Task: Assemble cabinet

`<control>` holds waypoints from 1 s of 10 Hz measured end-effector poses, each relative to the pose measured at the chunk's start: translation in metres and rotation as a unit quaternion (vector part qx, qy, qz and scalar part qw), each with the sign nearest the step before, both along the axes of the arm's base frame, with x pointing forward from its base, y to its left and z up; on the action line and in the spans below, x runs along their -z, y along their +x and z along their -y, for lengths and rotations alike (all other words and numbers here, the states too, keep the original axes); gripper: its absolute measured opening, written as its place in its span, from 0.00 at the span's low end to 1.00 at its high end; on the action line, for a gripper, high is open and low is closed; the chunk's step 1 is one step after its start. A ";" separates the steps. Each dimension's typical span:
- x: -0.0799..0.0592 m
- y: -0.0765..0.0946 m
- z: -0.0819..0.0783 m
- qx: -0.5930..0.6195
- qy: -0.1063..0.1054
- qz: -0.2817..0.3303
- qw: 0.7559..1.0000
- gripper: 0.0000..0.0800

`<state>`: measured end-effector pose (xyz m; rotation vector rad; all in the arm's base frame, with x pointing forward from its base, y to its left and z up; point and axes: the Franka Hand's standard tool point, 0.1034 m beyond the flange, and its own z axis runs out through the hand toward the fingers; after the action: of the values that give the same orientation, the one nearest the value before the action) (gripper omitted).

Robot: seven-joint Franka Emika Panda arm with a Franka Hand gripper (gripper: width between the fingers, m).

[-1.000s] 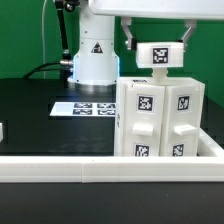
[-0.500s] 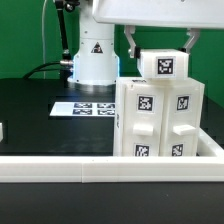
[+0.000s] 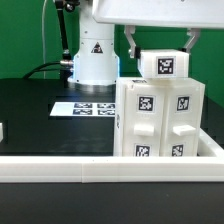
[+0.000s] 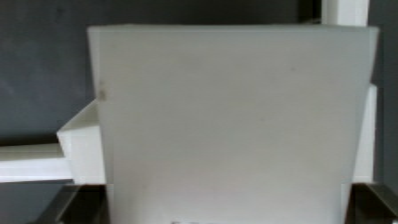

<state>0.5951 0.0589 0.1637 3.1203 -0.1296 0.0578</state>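
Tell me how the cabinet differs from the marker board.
The cabinet is a tall upright box; the marker board is a thin flat sheet on the black table. The cabinet stands at the exterior view's right by the front rail; the marker board lies farther back, near the robot base. Both are white with black square tags.

Between my jaws the panel [image 3: 162,66] is white, bearing one black-and-white square tag; beneath them the white cabinet [image 3: 160,125] shows four such tags; the table [image 3: 30,112] is black.
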 end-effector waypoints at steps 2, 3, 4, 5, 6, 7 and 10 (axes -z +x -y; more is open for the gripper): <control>0.000 0.000 0.000 0.000 0.000 0.000 1.000 0.70; 0.000 0.000 0.000 0.000 0.000 0.000 1.000 0.70; 0.000 0.000 0.000 0.001 0.000 0.000 1.000 0.70; 0.000 0.000 0.000 0.006 0.000 0.000 1.000 0.70; 0.000 0.000 -0.001 0.021 0.001 0.000 1.000 0.70; 0.000 0.000 -0.001 0.048 0.002 0.001 0.999 0.70; 0.001 0.000 -0.004 0.154 0.011 0.002 0.988 0.70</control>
<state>0.5948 0.0627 0.1630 3.0787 -0.6113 0.0594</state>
